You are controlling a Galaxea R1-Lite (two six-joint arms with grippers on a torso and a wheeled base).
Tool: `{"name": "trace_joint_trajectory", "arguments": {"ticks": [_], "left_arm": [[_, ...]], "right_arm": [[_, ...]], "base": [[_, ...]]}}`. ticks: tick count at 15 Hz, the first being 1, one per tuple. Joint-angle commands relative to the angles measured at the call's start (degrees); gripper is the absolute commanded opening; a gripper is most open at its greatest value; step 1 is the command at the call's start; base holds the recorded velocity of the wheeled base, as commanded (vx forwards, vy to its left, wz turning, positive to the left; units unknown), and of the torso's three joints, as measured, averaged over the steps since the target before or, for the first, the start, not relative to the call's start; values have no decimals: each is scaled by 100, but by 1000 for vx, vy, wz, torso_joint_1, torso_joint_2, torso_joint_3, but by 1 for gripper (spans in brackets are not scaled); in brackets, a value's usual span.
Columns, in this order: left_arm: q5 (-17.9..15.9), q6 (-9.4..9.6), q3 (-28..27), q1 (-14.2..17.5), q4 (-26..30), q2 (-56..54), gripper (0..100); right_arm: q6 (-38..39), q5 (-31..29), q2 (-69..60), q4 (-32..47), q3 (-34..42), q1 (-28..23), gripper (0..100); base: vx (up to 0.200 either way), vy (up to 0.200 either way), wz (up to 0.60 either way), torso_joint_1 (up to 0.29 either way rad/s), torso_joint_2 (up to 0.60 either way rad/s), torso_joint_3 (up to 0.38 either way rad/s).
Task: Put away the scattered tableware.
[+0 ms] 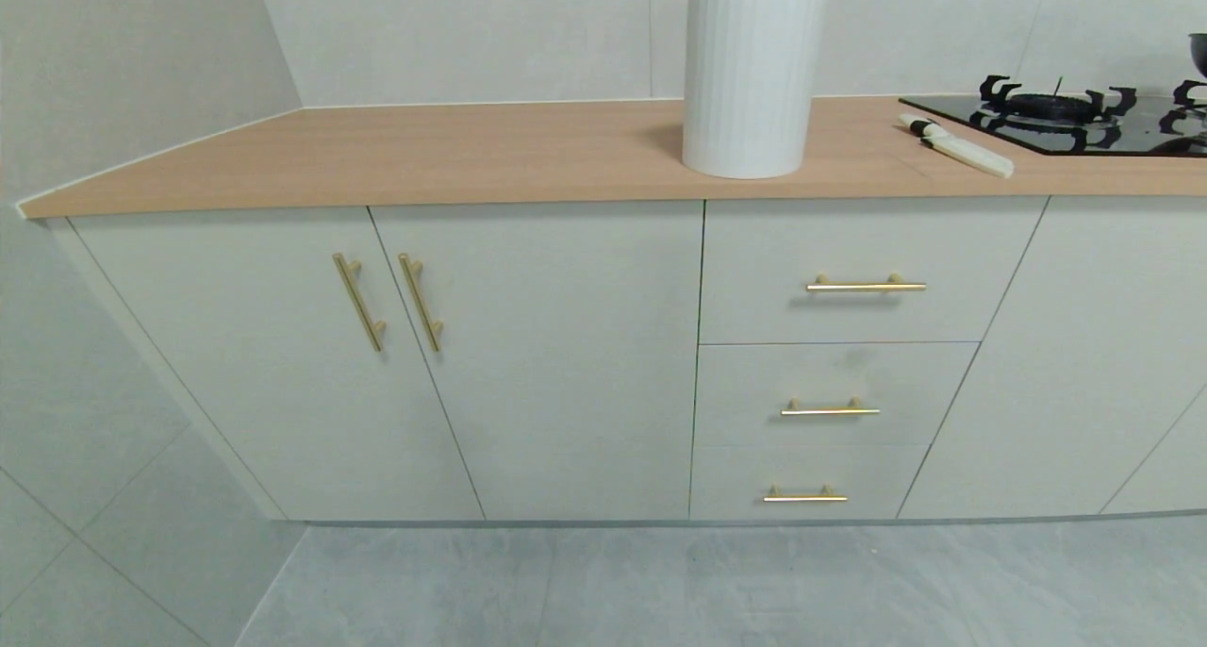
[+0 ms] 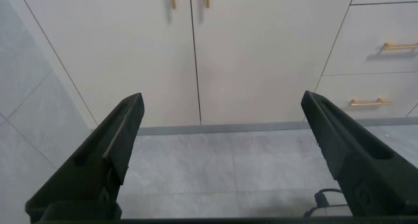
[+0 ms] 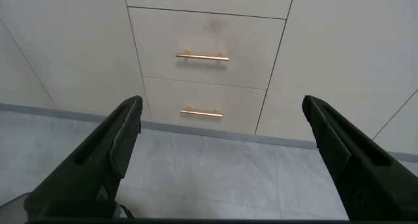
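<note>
On the wooden desk (image 1: 424,157) of a pale fitted kitchen, a knife (image 1: 957,145) with a white handle lies flat at about 3 o'clock from a tall white ribbed canister (image 1: 752,72). It is apart from the canister and just beside the near corner of a black glass hob (image 1: 1066,124). The canister stands upright near the desk's front edge, at roughly 1 o'clock from the centre of the head view. Below the desk, two closed cupboard doors (image 1: 283,364) sit at 9 o'clock from a stack of three closed drawers (image 1: 830,392), and each door carries a slim brass handle (image 1: 358,301) next to the seam where the doors meet. Every drawer has a horizontal brass bar of the same finish.

The left end effector (image 2: 222,103) hangs low over the grey tiled floor (image 1: 660,590), facing the foot of the cupboard doors. Its two dark fingers (image 2: 121,136) are spread wide, grip nothing and touch nothing. The right end effector (image 3: 222,106) is likewise spread wide and empty, with the floor showing between its fingers. It is held low before the two lower drawers without touching them. Both are well apart from the knife on the desk above
</note>
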Motion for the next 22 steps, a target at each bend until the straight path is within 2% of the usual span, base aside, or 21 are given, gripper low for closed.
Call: {"name": "trace_joint_trajectory", "arguments": {"ticks": [1,8,22], "left_arm": [[-2,-3,0,-1,1,2,100],[-2,15,0,-1,1,2,100],[-2,-11,0,-1,1,2,100]], "right_arm": [[-6,2,18,17,1,2,100],[3,2,18,17,1,2,100],[11,2,18,17,1,2,100]], "base": [[0,0,0,0,0,0],[0,0,0,0,0,0],[200,0,0,4,2,2]]}}
